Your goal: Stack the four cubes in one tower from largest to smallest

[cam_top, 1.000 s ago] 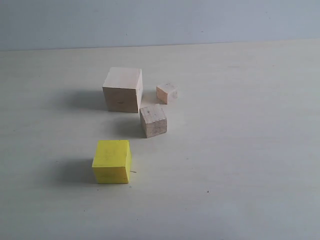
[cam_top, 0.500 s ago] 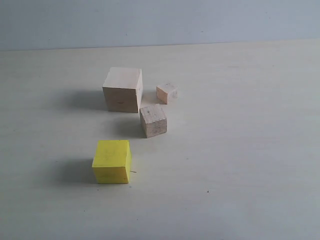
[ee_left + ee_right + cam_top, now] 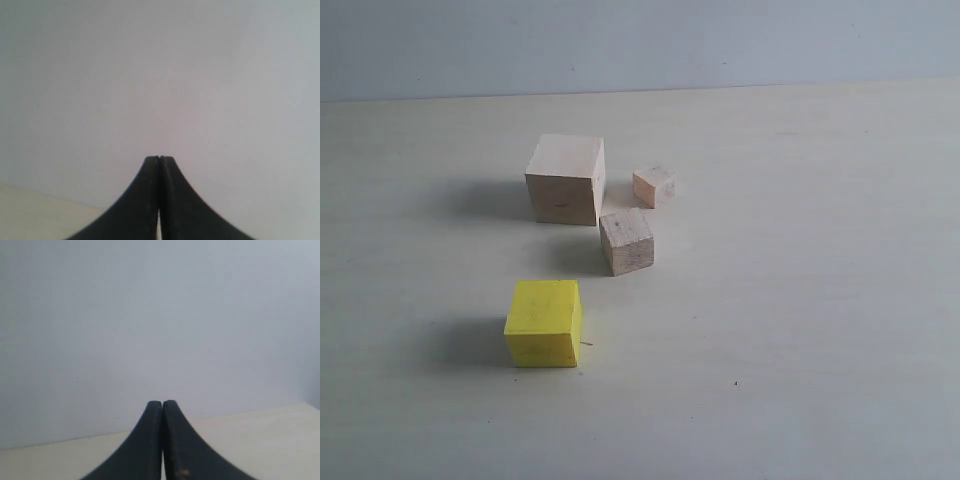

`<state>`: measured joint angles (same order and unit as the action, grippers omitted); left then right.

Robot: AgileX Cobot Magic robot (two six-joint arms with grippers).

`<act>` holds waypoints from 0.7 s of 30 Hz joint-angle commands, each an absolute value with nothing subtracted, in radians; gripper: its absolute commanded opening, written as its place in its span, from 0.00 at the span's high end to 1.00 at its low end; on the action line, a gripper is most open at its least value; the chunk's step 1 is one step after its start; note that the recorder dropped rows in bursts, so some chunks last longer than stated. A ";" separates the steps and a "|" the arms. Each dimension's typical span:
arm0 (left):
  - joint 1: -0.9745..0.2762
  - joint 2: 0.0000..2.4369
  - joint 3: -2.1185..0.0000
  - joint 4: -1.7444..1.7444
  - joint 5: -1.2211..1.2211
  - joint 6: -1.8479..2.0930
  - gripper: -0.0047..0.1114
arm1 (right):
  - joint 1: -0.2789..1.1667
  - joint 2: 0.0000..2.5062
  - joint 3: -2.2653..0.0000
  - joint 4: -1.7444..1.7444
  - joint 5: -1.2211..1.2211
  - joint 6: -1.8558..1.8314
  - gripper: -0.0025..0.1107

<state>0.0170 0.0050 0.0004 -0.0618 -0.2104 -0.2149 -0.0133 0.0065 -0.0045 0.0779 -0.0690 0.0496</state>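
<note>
Yellow cube [image 3: 544, 323] sits furthest left and nearest the camera on the pale table [image 3: 820, 300]. Behind it, well apart, stands the largest pale wood cube [image 3: 566, 180]. Close by its right front corner lies the plain wood cube [image 3: 626, 241], slightly turned, and behind that the tiny pinkish cube [image 3: 654, 186]. All four rest singly on the table. The left gripper [image 3: 159, 159] has its jaws pressed together on nothing, and so does the right gripper [image 3: 162, 402].
</note>
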 commanded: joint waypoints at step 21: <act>-0.033 0.222 -0.369 -0.028 0.006 -0.174 0.96 | 0.106 0.208 -0.444 -0.132 -0.063 0.316 0.98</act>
<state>0.0008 0.1621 -0.2956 -0.0338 -0.0700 -0.1839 0.0483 0.1496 -0.3642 -0.0793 -0.1349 0.3033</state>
